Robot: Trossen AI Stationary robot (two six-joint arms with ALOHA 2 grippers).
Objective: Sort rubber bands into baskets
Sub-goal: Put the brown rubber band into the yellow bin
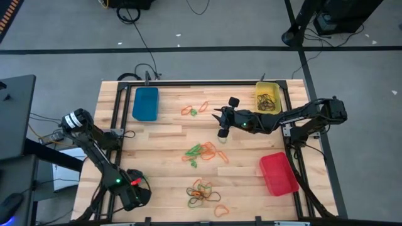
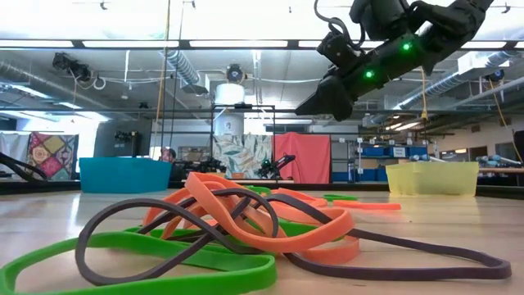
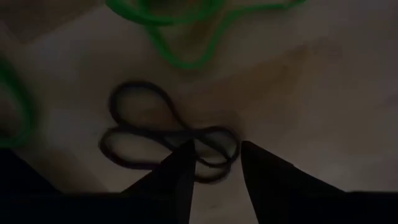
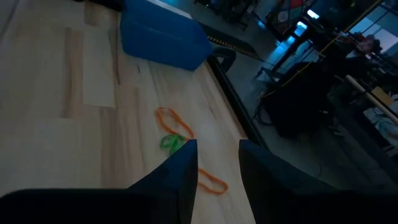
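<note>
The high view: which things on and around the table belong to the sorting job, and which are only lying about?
Belong to the job:
- rubber bands, loose on the wood
- blue basket
- yellow basket, dark bands already inside
- red basket
- right gripper, above the table
- left gripper, over a dark band

Only lying about:
- black cables on the floor

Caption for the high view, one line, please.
Right gripper hovers mid-table over scattered orange and green rubber bands; blue, yellow, red plastic baskets wait.
</note>
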